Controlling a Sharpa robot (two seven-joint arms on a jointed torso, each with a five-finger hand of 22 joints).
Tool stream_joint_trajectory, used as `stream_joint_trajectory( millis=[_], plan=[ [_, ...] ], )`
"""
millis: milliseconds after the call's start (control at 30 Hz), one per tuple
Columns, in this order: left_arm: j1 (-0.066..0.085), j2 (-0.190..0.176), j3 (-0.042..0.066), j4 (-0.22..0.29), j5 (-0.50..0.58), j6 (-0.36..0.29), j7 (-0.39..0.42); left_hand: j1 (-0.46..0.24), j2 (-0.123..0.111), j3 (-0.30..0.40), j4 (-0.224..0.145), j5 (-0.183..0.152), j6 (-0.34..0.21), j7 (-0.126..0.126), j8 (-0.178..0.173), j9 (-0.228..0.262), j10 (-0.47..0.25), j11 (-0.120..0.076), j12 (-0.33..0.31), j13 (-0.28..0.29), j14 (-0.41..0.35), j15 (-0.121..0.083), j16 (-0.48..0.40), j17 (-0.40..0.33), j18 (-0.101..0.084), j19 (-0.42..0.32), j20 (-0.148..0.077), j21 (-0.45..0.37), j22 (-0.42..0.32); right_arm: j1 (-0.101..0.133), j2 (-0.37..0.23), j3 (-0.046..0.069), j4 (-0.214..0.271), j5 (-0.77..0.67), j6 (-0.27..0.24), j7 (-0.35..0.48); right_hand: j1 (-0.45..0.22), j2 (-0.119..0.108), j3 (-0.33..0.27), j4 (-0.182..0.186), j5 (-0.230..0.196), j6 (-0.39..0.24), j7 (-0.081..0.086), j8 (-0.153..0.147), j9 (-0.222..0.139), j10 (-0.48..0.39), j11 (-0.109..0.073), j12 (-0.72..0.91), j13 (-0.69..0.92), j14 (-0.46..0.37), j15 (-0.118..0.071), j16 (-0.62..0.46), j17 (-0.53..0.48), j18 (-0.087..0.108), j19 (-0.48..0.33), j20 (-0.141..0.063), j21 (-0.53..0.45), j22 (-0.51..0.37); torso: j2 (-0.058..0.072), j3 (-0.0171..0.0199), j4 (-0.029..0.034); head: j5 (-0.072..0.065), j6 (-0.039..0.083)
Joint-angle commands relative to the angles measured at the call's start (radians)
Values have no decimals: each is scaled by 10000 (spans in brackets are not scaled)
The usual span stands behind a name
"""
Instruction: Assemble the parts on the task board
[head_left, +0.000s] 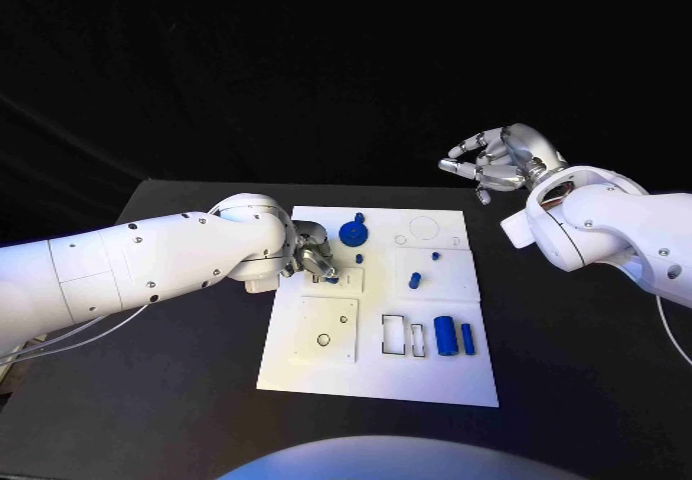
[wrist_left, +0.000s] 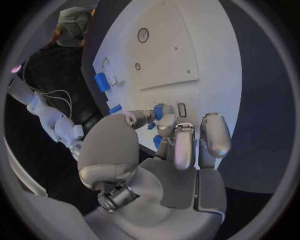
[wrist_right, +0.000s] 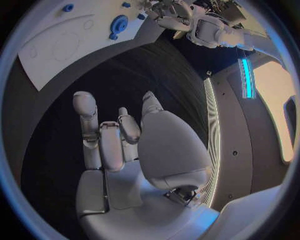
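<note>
We see our left hand (head_left: 312, 260) low over the left part of the board (head_left: 332, 365), its fingers (wrist_left: 182, 145) drawn together around a small blue part (wrist_left: 160, 111) at their tips; whether that part is actually gripped or only touched, we cannot tell. Just beyond this hand stands a blue round part (head_left: 353, 236), with a small blue knob (head_left: 359, 217) past it. To the hand's right, two small blue pegs (head_left: 415, 279) stand near the middle of the board, and farther toward us on that side two blue blocks (head_left: 446, 335) lie side by side next to outlined slots (head_left: 392, 334). Our right hand (head_left: 495, 161) is lifted well clear of the board, beyond its far right corner, over the black table (head_left: 173, 400), its fingers (wrist_right: 94, 135) loosely curled and parted, holding nothing.
</note>
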Motion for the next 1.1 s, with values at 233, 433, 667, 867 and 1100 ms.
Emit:
stream_joint_trajectory(
  millis=[233,433,667,867,1100],
  plan=[
    [-14,49,-4,-73,255,322,-55,-455,7,870,-812,-147,64,-120,39,-6,3,-43,20,-70,745,-90,26,1587,-72,24,-41,13,-16,-19,10,3,-24,208,-122,282,-99,73,-104,-17,-65,-92,-8,66,11,-17,-4,-23,-31,111,-96,-81,-5,132,54,-10,-95,-46,4,2,-2,-13,1],
    [-14,72,-4,-124,271,305,-50,-731,1,457,-590,-262,125,-136,43,-38,-7,-54,43,-81,746,-98,24,1588,-75,34,-51,6,-3,-23,9,2,-29,347,-216,305,-158,93,-139,-16,-66,-112,-7,94,8,-21,-4,-28,-45,109,-96,-103,-26,147,30,-11,-201,-124,1,3,-4,-15,8],
    [-13,92,-4,-182,290,307,-65,-795,17,340,-515,-296,133,-136,32,-53,-24,-53,35,-105,745,-100,21,1587,-76,37,-53,3,1,-28,13,2,0,747,-265,242,-388,268,-232,-10,-65,-180,-3,189,-3,-27,3,-27,-72,116,-92,-137,-30,162,30,-10,-377,-236,6,-1,-4,-37,4],
    [-13,107,-4,-220,298,279,-72,-877,6,197,-417,-311,135,-131,14,-75,-50,-50,27,-130,745,-97,20,1587,-74,31,-54,-8,-11,-29,7,2,7,836,-305,211,-588,376,-335,-6,-67,-220,-1,265,-13,-32,5,-24,-93,122,-90,-159,-33,164,59,-9,-450,-274,0,-2,3,-39,2],
    [-13,121,-4,-239,321,277,-82,-1041,-42,-132,-209,-335,175,-125,0,-109,-57,-41,52,-123,746,-91,19,1590,-75,36,-50,-15,-6,-29,7,2,7,864,-316,213,-841,504,-489,0,-68,-267,-1,362,-30,-19,7,5,-93,135,-90,-170,-9,162,106,-9,-514,-297,-2,-1,0,-41,-3]
  ],
)
